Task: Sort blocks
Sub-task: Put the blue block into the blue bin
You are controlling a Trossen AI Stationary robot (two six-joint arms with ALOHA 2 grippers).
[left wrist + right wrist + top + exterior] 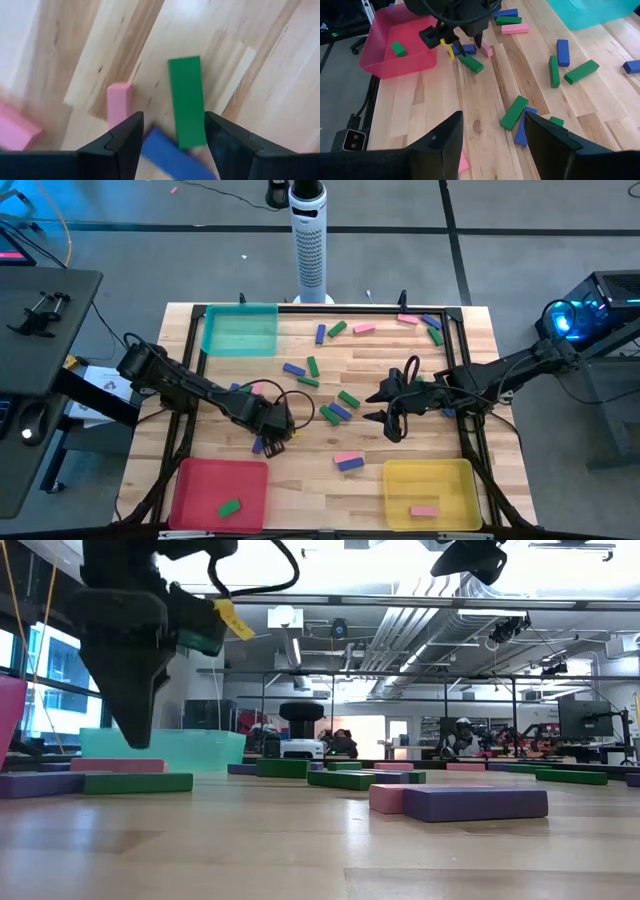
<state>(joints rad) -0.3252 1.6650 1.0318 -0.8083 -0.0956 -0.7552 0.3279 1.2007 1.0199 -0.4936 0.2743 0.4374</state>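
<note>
Down low, the left gripper point(171, 137) hangs with its fingers spread, straddling one end of a green block point(186, 100) and a blue block point(167, 152), with a pink block point(119, 104) just beside. Off to the right, the right gripper point(388, 406) hovers open and empty over scattered blocks mid-table.

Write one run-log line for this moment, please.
left pincer: open, above green block | right pincer: open, empty, mid-table | red tray: one green block | yellow tray: one pink block
</note>
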